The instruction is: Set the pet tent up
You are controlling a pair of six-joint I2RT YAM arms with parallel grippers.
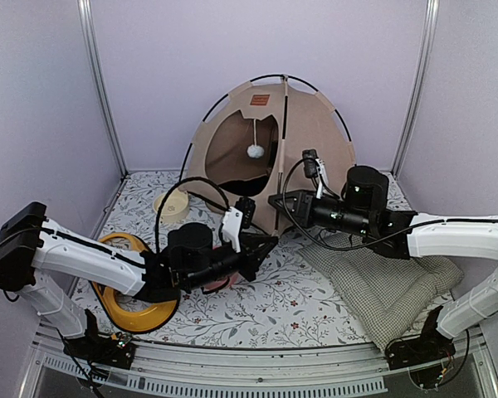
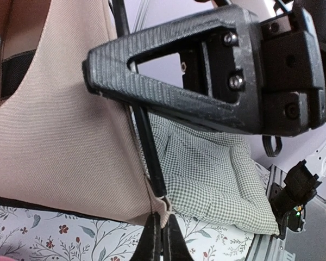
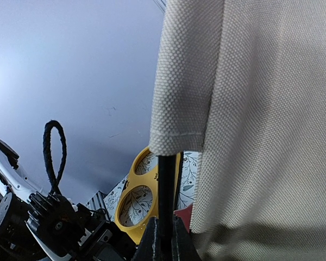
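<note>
Label [image 1: 260, 99] on tent [image 1: 315, 133] shows only overhead.

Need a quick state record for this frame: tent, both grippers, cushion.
pet tent: standing at the back, pompom hanging in its doorway
left gripper: shut on the tent's bottom fabric corner
right gripper: shut on a black pole below the fabric sleeve
cushion: flat on the table, front-right of tent, not inside
</note>
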